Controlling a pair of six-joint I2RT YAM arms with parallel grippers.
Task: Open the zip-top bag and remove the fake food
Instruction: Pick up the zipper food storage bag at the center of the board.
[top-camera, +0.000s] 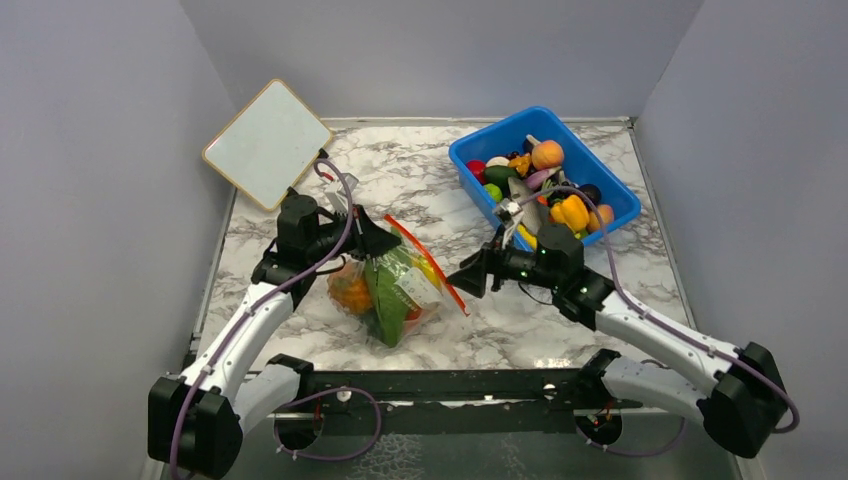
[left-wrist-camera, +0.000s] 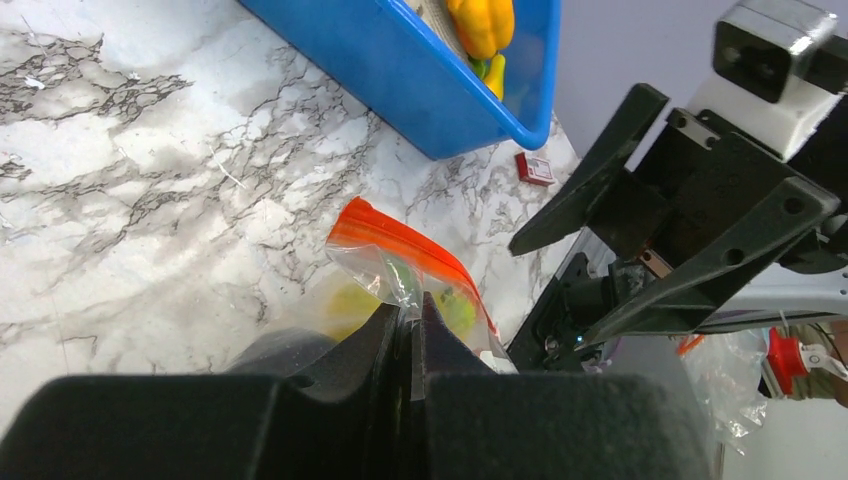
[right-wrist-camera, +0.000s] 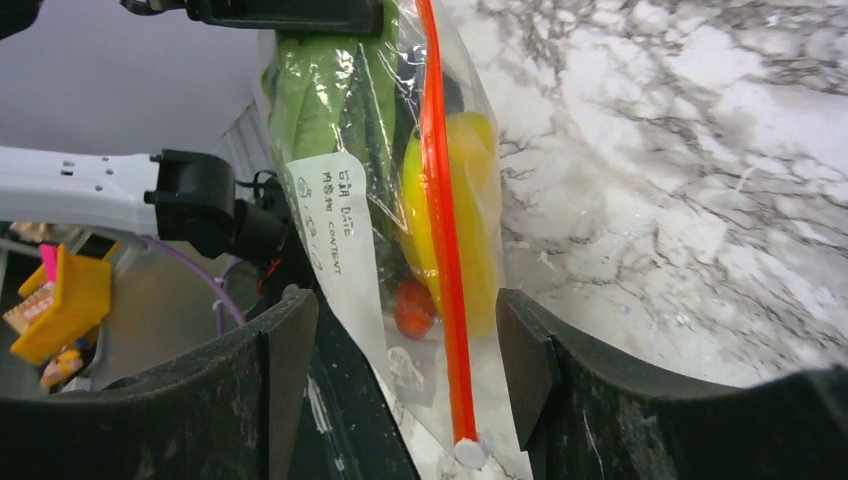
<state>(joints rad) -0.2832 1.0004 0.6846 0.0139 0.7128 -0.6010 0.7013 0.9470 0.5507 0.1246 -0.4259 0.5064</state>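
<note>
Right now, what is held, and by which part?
The left gripper pinches the zip-top bag by clear plastic just under its zip strip; the right gripper is open.

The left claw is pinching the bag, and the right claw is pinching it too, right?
Half right. The left claw is pinching the bag, but the right claw is wide open, not pinching anything; the right wrist view shows it.

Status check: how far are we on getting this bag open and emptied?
Done: the left hand is shut on the zip-top bag near its red zip strip. In hand: the right hand is open around that strip, not yet gripping. Left: the strip looks sealed where visible, and the fake food is inside the bag, so opening and removal both remain.
</note>
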